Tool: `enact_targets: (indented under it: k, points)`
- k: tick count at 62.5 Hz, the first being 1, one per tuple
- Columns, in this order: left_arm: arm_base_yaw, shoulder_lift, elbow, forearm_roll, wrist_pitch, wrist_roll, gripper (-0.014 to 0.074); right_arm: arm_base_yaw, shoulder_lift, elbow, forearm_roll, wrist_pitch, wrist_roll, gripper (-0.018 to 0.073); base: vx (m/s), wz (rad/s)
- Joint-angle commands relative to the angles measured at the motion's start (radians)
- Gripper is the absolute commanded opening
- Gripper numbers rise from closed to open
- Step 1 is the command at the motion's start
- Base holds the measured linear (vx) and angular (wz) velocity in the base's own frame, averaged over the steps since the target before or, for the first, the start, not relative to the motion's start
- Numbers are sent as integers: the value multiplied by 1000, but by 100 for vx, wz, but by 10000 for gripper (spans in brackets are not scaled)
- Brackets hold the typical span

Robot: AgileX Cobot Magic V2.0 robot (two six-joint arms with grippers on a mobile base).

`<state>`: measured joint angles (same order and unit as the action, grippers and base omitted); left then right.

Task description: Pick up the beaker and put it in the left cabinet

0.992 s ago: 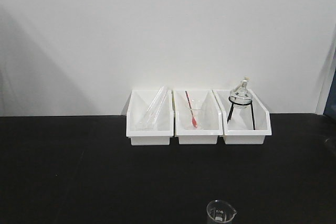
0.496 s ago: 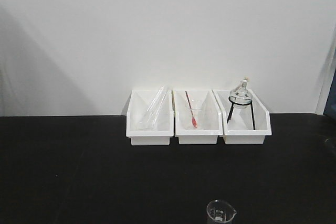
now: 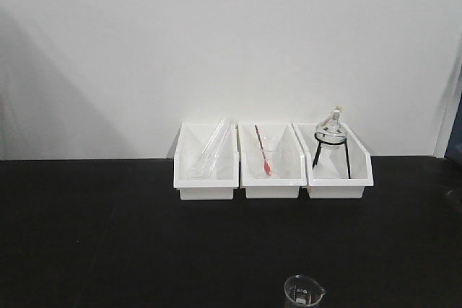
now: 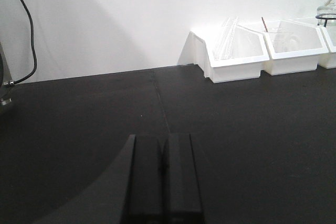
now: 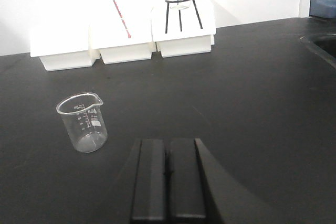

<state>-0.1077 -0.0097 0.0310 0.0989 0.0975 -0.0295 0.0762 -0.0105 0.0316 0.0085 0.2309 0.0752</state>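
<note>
While the beaker [image 3: 304, 294] stands upright on the black bench top [image 3: 108, 236], well in front of the row of white bins [image 3: 271, 178], the front view cuts off its base and shows neither arm. Glass tubes [image 3: 209, 151], a red rod [image 3: 263, 153] and a flask on a black stand [image 3: 332, 138] sit in those bins.

From the left wrist, the left gripper [image 4: 163, 142] has its jaws pressed together on nothing, well in front of the bins; no beaker shows here.

From the right wrist, the right gripper [image 5: 168, 145] is likewise closed and empty. The beaker [image 5: 84, 124] stands apart from it, on the gripper's side of the bins, with nothing between them. Thin glass should be light, rigid, slick and breakable: I would open the jaws and clasp the wall gently below the lip. The left cabinet appears nowhere.
</note>
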Motion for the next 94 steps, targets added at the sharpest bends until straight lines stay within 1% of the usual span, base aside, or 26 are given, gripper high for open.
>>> enact_targets:
  k: [1,94]
  points:
    - [-6,-21,15,-3,-91,-5,-8,-4,-14,4,-8,-88,-2,-1,0,0]
    - [-6,-21,15,-3,-91,-5,-8,-4,-14,4,-8,-89,-2,-1,0,0]
